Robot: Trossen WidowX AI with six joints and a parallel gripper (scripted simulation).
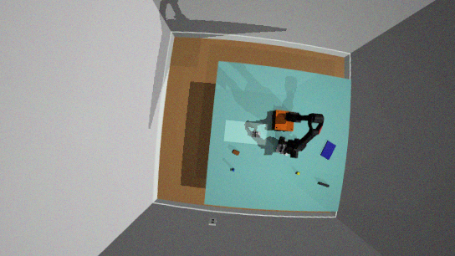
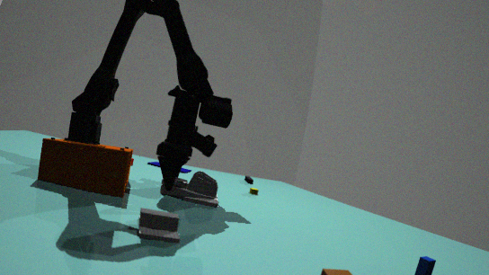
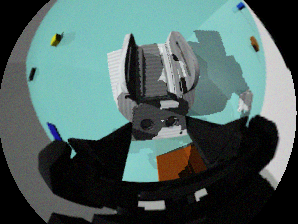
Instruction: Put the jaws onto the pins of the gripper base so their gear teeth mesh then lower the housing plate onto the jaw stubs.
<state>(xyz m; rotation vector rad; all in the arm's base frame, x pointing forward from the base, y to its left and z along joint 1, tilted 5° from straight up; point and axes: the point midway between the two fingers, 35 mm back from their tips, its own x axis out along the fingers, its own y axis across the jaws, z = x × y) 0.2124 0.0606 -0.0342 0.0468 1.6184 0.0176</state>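
Note:
My gripper (image 2: 169, 186) (image 3: 157, 121) points down, its fingers set wide on either side of what looks like the grey housing plate (image 3: 159, 131), which shows two dark round holes. It is shut on that plate, at the near end of the grey assembly. Two upright curved jaw plates (image 3: 129, 67) (image 3: 186, 62) (image 2: 205, 184) stand side by side beyond it. Grey ribbed surfaces (image 3: 153, 75) show between them. The fingers and plate hide the pins, stubs and gear teeth. Whether the plate sits fully down, and whether the teeth mesh, I cannot tell.
A separate grey L-shaped piece (image 2: 158, 225) (image 3: 244, 101) lies apart. The orange box (image 1: 283, 121) (image 2: 85, 166) stands by the arm's base. A blue slab (image 1: 328, 150), a black bar (image 1: 323, 184), a yellow block (image 1: 298, 172), an orange-brown block (image 1: 236, 152) and a small blue block (image 1: 232, 169) lie around.

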